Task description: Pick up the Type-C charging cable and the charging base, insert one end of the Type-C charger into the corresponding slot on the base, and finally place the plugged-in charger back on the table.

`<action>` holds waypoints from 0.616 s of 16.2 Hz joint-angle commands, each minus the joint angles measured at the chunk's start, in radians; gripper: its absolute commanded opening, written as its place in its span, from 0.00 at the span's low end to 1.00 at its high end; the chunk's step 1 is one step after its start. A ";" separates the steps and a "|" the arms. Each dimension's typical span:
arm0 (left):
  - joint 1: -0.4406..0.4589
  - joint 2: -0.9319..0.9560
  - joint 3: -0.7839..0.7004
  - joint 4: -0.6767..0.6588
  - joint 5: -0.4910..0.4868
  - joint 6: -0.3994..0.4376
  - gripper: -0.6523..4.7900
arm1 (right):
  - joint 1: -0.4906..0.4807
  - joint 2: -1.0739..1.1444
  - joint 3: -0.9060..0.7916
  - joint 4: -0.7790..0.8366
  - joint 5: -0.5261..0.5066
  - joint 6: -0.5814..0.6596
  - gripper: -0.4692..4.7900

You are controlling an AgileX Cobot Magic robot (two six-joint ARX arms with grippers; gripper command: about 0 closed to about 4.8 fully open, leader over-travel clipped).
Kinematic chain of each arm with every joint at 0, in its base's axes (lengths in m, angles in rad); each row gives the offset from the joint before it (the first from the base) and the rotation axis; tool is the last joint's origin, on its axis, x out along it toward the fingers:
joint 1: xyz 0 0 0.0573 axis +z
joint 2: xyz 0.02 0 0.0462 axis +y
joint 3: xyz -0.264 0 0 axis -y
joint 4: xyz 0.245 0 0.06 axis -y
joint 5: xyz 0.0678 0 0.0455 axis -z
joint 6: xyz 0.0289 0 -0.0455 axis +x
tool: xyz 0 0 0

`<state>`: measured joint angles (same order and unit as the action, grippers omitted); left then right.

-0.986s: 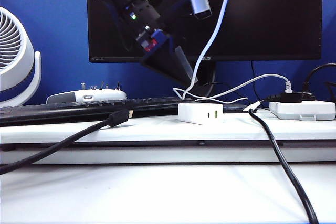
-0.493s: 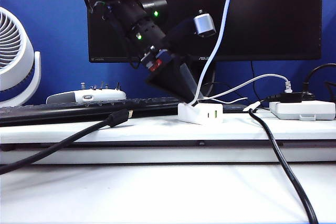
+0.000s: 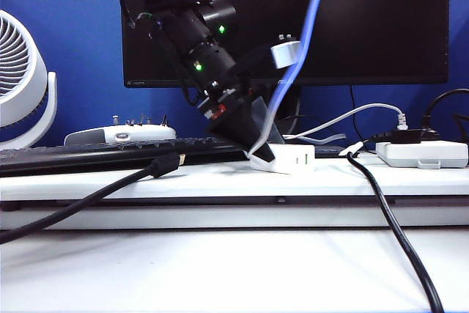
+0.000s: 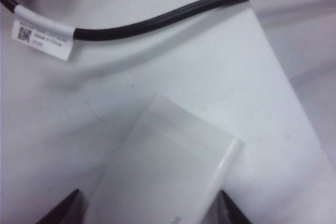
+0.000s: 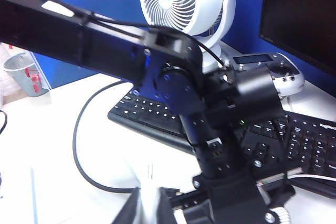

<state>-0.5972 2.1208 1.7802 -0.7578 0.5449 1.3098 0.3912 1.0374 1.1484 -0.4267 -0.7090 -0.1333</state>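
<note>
L gripper (image 3: 258, 153) is down at the charging base (image 3: 289, 159) on the table's (image 3: 220, 181) raised ledge, jaws spread w/ the white block between the fingertips (image 4: 71, 211) in the wrist view, not clamped. Type-C charging cable (image 3: 297, 56) hangs from above, running down to the base. R gripper (image 5: 152, 203) is aloft, clenched; can't tell what it pinches. Thick black cable (image 4: 173, 17) lies near the base

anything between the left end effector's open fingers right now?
Yes: the charging base lies between the left end effector's open fingers, shown in the left wrist view; contact can't be confirmed.
</note>
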 commanded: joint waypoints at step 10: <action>-0.073 0.028 -0.005 -0.018 -0.187 -0.047 0.73 | 0.000 -0.003 0.003 0.013 -0.008 0.006 0.09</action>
<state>-0.6643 2.1349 1.7840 -0.7639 0.4316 1.2625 0.3912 1.0374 1.1484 -0.4267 -0.7105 -0.1307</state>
